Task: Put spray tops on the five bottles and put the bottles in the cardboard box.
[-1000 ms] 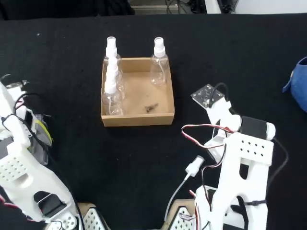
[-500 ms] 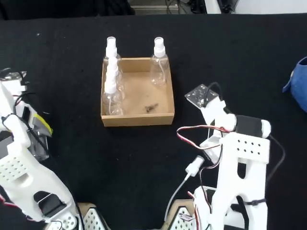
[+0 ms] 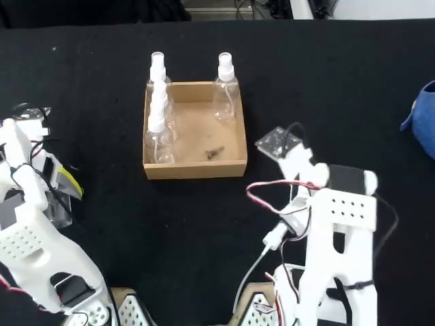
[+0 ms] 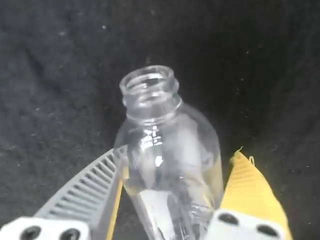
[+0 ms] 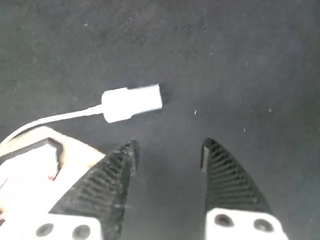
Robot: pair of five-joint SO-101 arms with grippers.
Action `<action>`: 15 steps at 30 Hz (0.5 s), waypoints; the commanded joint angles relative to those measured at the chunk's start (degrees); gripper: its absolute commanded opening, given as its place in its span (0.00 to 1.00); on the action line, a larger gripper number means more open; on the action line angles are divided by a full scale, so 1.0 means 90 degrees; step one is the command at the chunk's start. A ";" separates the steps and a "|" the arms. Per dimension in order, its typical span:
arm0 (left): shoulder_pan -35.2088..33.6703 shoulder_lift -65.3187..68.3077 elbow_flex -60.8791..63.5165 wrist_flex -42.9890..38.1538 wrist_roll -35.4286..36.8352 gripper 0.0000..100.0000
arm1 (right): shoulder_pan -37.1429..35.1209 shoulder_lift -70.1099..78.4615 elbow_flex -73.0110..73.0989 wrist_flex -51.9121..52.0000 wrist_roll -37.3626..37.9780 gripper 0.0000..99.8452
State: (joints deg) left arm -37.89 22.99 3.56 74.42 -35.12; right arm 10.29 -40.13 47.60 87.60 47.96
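Note:
A clear bottle (image 4: 170, 150) with a bare neck and no top stands between the fingers of my left gripper (image 4: 170, 192), which is part open around its body. In the high view this bottle (image 3: 58, 207) is at the table's left side. A white spray top (image 5: 132, 102) with its thin tube lies on the black cloth just beyond my right gripper (image 5: 170, 147), which is open and apart from it. The spray top (image 3: 275, 236) lies partly under the right arm in the high view. The cardboard box (image 3: 231, 166) holds four capped bottles (image 3: 158, 119).
A blue object (image 3: 425, 125) sticks in at the right edge. The arm bases and loose red and white wires (image 3: 272, 193) crowd the front of the table. Black cloth lies bare between the box and both arms.
The right arm has swung left and toward the front, bringing its gripper closer to the spray top. The left arm has shifted slightly and opened its gripper.

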 commanded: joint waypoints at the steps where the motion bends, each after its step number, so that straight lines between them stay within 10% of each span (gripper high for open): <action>1: 0.0073 -0.0361 0.0249 -0.0293 -0.0039 0.18 | -0.0117 -0.0161 0.0210 -0.0400 0.0791 0.18; 7: 0.0063 -0.0371 0.0308 -0.0283 0.0029 0.02 | -0.0137 0.0083 -0.0230 0.0654 0.3878 0.18; 15: 0.0063 -0.0713 0.0298 -0.0010 0.0078 0.04 | -0.0156 0.0444 -0.0230 0.0703 0.4894 0.18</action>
State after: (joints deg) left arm -37.80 21.05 6.20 72.57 -34.51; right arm 9.76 -37.14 49.10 92.88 90.42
